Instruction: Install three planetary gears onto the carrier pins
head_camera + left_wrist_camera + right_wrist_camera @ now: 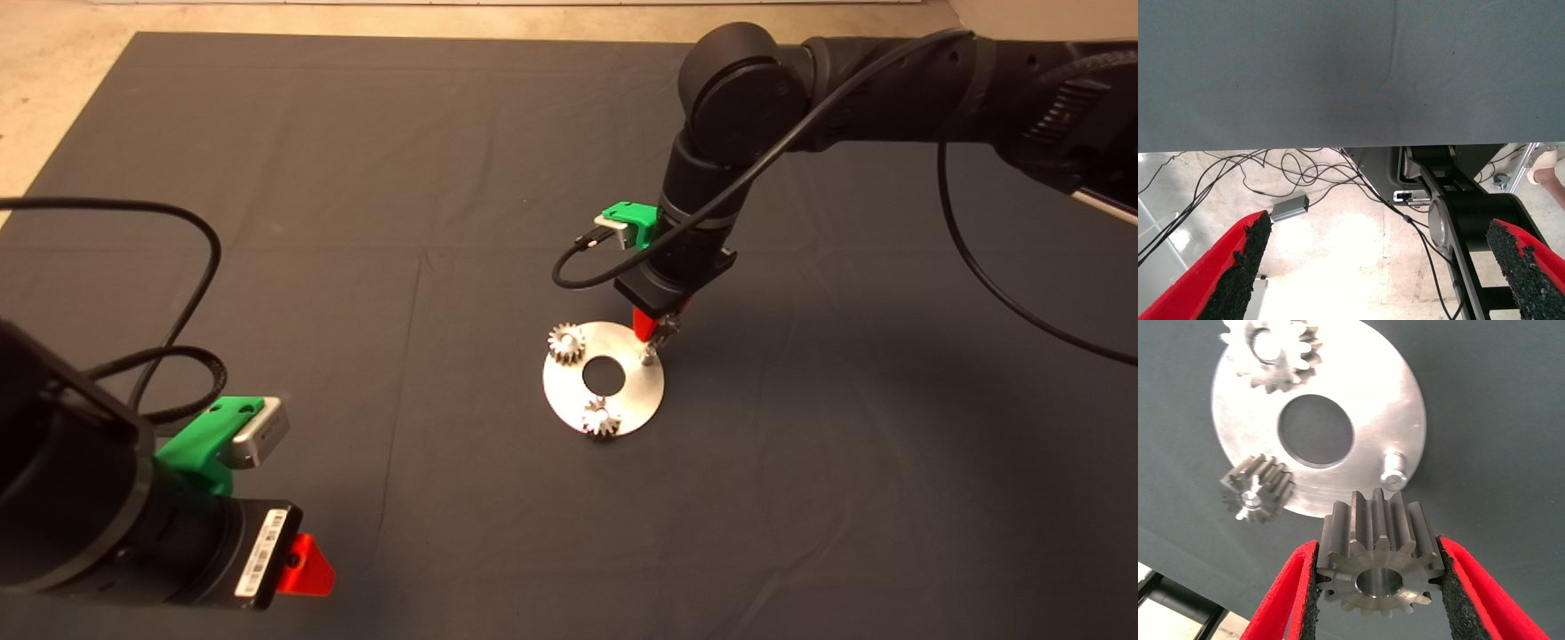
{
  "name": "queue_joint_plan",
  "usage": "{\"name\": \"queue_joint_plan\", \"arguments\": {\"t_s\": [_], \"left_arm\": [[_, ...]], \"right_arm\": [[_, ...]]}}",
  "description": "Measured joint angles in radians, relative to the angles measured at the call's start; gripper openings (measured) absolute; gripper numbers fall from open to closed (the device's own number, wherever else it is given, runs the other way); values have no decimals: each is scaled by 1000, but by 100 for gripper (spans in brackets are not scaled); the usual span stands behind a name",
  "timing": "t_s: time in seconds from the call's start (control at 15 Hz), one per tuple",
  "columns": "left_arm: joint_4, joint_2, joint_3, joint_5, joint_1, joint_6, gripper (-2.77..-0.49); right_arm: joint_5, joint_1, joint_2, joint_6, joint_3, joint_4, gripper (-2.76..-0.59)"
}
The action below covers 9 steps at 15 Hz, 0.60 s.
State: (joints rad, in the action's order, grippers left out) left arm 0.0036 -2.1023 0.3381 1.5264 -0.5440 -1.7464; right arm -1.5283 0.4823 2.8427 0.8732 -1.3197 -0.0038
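A flat silver disc (622,391) (1378,407) with a large centre hole lies mid-mat. Two planetary gears sit on its carrier pins: one gear (566,342) (1257,488) at the disc's left rim, another gear (601,418) (1275,353) at its near rim. One pin (648,356) (1393,468) at the right rim stands bare. My right gripper (656,331) (1378,577) is shut on a third gear (1377,563), held just above and beside that bare pin. My left gripper (307,569) (1381,267) waits open at the lower left with nothing between its fingers.
The dark mat (356,178) covers the table; pale floor shows beyond its far and left edges. The right arm (889,71) reaches in from the upper right with a black cable (978,267) hanging. The left wrist view shows floor cables (1305,173) beyond the mat's edge.
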Motion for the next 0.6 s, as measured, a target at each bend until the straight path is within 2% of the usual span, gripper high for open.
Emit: {"name": "queue_joint_plan", "arguments": {"t_s": [0.4, 0.6], "left_arm": [[0, 0, 0, 0, 0, 0, -93], [0, 0, 0, 0, 0, 0, -93]], "right_arm": [[0, -1, 3, 8, 28, -30, -226], [0, -3, 3, 8, 30, -75, -226]]}}
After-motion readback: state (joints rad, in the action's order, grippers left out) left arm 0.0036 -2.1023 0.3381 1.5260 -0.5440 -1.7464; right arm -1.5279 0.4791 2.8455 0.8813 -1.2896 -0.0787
